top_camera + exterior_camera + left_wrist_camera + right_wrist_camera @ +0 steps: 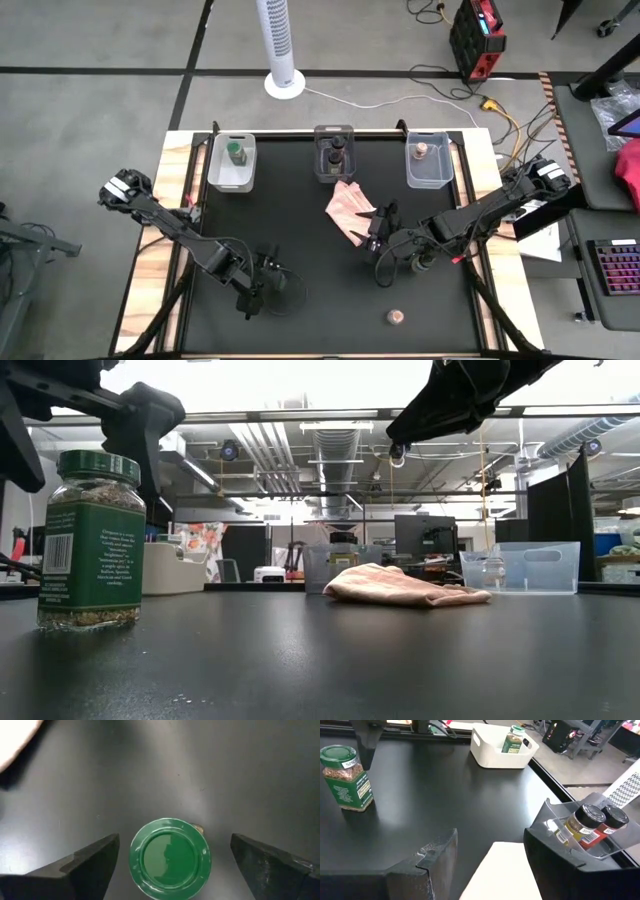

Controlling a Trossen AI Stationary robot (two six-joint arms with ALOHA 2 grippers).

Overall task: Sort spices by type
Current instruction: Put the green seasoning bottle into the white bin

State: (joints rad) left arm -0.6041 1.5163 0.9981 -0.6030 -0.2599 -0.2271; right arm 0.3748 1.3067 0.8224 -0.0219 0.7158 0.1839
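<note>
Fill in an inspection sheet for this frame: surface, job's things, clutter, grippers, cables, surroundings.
Surface: black table top with wooden edges.
Job's things: green-lidded jar upright under the left gripper; another in the left bin; two dark-lidded jars in the middle bin; tan-lidded jar in the right bin; a second loose near the front edge.
Clutter: pink cloth.
Grippers: left gripper open, straddling the jar, not touching; right gripper open, empty, beside the cloth.
Cables: orange and white leads on the floor.
Surroundings: tower fan, red unit.
</note>
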